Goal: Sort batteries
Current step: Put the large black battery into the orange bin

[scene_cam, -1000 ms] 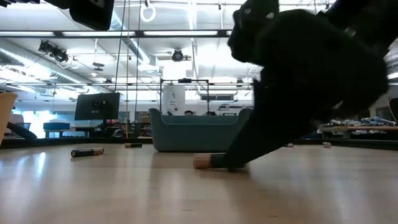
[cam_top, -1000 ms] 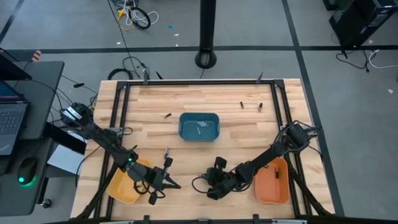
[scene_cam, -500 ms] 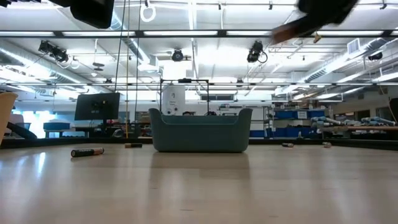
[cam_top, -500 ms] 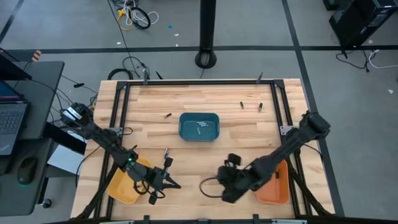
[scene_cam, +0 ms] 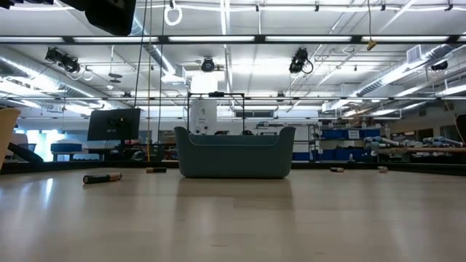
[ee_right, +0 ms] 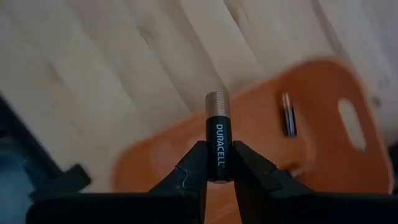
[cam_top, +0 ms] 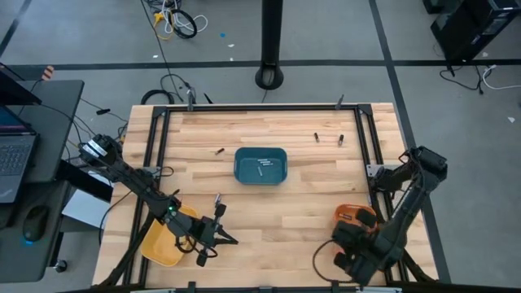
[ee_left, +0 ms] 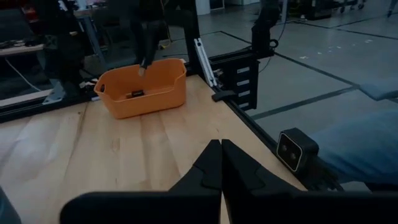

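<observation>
Copper-capped and black-bodied, a battery [ee_right: 218,144] is sitting upright between the right gripper [ee_right: 217,163] fingers, white brand lettering running down its side, and the fingers are clamping it by its lower half. That gripper is hanging above the orange tray [ee_right: 323,134] at the table's right front corner, where another dark cell [ee_right: 286,114] is lying flat on the tray floor. Over on the left, the left gripper [cam_top: 213,236] is resting just beside the yellow tray [cam_top: 163,242], fingers pressed together with nothing between them. Mid-table, the teal bin [cam_top: 260,166] is holding several small cells. Loose batteries are lying on the wooden table [cam_top: 309,203]: one [cam_top: 219,150] left of the bin, two [cam_top: 328,138] toward the far right.
</observation>
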You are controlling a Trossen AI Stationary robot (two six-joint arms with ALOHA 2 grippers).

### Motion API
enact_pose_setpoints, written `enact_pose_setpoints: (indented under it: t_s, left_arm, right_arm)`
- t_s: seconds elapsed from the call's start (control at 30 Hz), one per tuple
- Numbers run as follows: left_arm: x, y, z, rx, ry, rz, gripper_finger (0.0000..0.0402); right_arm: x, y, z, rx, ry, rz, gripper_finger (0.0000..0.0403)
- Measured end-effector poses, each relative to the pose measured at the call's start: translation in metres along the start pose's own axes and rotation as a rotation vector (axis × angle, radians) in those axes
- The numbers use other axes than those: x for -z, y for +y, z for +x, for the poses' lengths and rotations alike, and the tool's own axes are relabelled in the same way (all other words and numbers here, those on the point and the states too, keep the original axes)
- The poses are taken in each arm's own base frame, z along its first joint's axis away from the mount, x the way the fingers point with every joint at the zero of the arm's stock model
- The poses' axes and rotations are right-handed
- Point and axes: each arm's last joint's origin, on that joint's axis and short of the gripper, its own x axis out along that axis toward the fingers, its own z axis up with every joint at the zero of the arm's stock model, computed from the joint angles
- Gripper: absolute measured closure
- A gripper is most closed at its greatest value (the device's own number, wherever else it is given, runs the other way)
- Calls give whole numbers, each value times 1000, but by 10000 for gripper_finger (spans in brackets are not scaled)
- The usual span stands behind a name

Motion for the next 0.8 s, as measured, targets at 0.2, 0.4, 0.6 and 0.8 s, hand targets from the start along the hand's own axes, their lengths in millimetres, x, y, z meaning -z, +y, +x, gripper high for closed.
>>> enact_pose_setpoints:
  t_s: [0.2, 0.4, 0.6, 0.8]
  left_arm:
    - [0, 0, 0, -14, 0, -1, 396]
    - [0, 0, 0, -15, 0, -1, 396]
    - [0, 0, 0, -16, 0, -1, 396]
    - [0, 2, 0, -80, -1, -54, 396]
  right_arm:
    - [23, -11, 36, 78, 29, 89, 341]
    - [36, -19, 77, 46, 58, 152, 341]
    - [40, -24, 101, -22, 66, 196, 341]
    - [39, -20, 95, -9, 76, 199, 266]
